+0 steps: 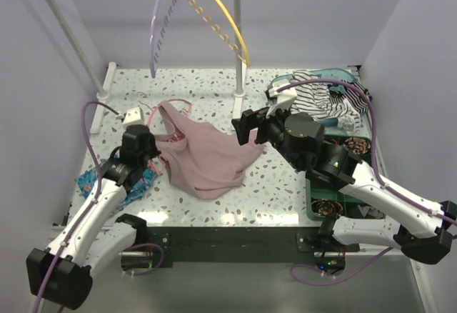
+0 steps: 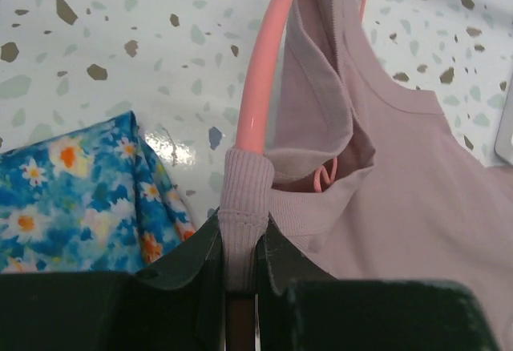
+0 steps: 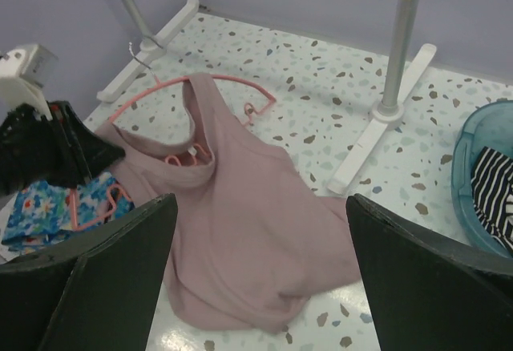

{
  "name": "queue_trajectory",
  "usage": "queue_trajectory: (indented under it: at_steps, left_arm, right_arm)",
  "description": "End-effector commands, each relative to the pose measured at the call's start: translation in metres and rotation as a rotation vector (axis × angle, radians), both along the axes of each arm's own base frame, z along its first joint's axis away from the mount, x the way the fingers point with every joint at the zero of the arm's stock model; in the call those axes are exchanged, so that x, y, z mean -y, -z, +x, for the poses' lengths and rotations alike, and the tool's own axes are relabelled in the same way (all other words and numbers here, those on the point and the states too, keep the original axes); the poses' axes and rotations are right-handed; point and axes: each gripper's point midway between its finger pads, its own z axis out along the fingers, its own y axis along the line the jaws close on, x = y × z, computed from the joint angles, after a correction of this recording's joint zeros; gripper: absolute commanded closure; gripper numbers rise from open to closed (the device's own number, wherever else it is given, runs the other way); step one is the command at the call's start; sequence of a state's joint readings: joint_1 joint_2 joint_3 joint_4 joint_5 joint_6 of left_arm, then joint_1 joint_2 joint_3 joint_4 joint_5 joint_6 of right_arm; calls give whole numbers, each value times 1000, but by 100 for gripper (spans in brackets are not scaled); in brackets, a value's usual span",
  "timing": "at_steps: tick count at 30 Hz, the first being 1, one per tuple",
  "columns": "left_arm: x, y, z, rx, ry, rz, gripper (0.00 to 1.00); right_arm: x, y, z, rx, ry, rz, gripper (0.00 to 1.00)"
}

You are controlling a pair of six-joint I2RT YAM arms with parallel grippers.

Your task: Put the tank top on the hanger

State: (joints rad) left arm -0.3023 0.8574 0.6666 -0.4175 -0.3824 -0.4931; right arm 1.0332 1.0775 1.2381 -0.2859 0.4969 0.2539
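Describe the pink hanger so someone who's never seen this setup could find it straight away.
On the speckled table, left of centre, lies a mauve tank top. The hanger is the thin coral-pink hoop poking from its straps, pinched by the left claw. Unlike the lilac hanger and yellow hanger hung overhead, it is held low over the table.

Two white-shelled robot arms with black joints, seen from above and behind. The left arm (image 1: 100, 206) and right arm (image 1: 371, 183) each trail a lilac cable (image 1: 85, 127) back from the fingers. The left fingers (image 2: 192, 279) and right fingers (image 3: 425, 279) are matte, dark green-black and flat-faced. Behind the right fingers sits a round black motor housing (image 1: 300, 128), with a small green light (image 1: 331, 163) further back.
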Motion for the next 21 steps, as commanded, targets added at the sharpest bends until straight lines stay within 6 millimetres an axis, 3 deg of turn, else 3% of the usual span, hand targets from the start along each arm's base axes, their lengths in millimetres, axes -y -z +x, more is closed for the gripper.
queue_trajectory:
  at_steps: [1, 8, 11, 14, 21]
  left_arm:
    - [-16, -77, 50, 235, -13, -85, 100]
    - [-78, -139, 63, 327, -123, 21, 100]
    - [-96, -178, 65, 392, -155, 88, 100]
    - [-99, -207, 72, 438, -129, 146, 100]
    - [-102, -247, 91, 473, -84, 231, 100]
  right_arm:
    - [10, 1, -3, -10, 24, 2, 9]
    - [14, -4, -6, -11, 20, 0, 9]
    - [14, -6, -7, -12, 17, -1, 9]
    - [11, -9, -7, -12, 4, 1, 9]
    - [10, -12, -7, -16, -3, -15, 9]
